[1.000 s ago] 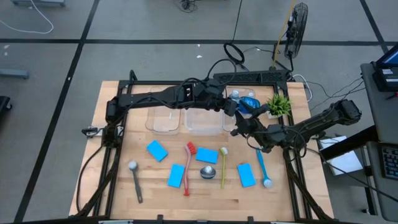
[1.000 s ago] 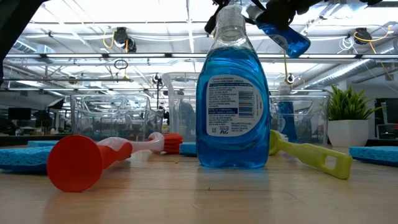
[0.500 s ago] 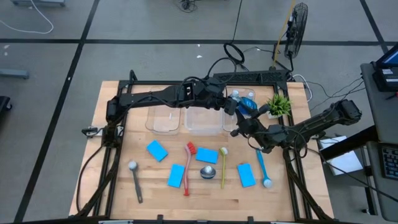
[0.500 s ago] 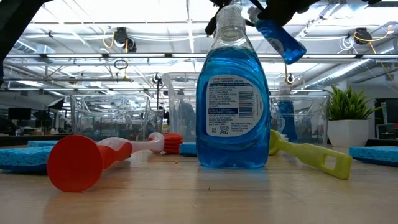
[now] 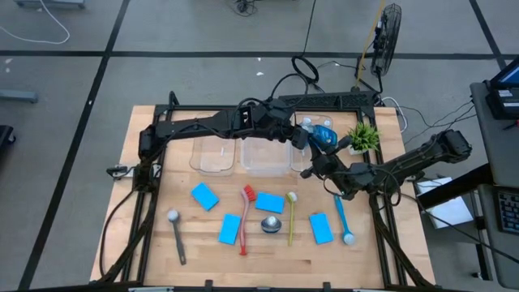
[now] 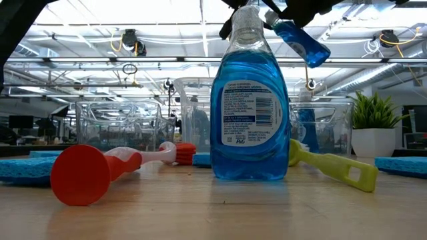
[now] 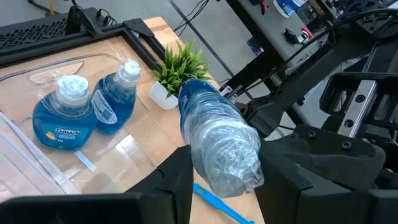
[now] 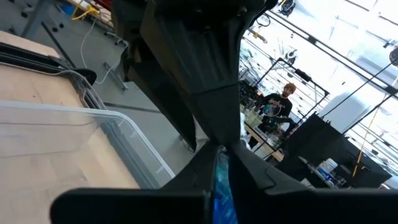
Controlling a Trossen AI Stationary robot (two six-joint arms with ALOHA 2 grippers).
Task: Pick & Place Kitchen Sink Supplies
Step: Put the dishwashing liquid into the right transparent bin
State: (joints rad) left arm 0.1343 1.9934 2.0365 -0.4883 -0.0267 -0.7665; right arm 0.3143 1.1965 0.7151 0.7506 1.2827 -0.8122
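Note:
My left gripper [image 7: 227,177] grips a small blue bottle [image 7: 205,118], held in the air [image 6: 303,41] over the right clear bin [image 7: 56,73]. Two more blue bottles [image 7: 62,121] stand in that bin. My right gripper [image 8: 217,149] is just on the near side of the held bottle [image 5: 326,138], level, its fingertips together. A strip of blue shows behind those tips. Another bottle [image 6: 248,100] stands on the table near the front. Several sponges [image 5: 204,195] and brushes [image 5: 245,219] lie flat around it. My left gripper pinches the bottle between its two fingers, on the silvery top [image 7: 230,155]. The fingers come from the table's left, slanting down. The bottle hangs clear and tilted, with its base [image 6: 320,53] lower and pointing toward the table's right. My right gripper: I cannot tell whether its shut fingers touch the bottle, because the left gripper blocks the view.
Two more clear bins [image 5: 215,156] [image 5: 263,158] stand left of the right bin. A small green plant [image 5: 363,135] sits at the far right. The blue brush [image 5: 343,219] lies under the right arm, and a grey brush [image 5: 177,237] lies at the near left.
In the low view the held bottle has tipped a little steeper, its base sinking while its top stays by the grippers. Both arms have kept their places.

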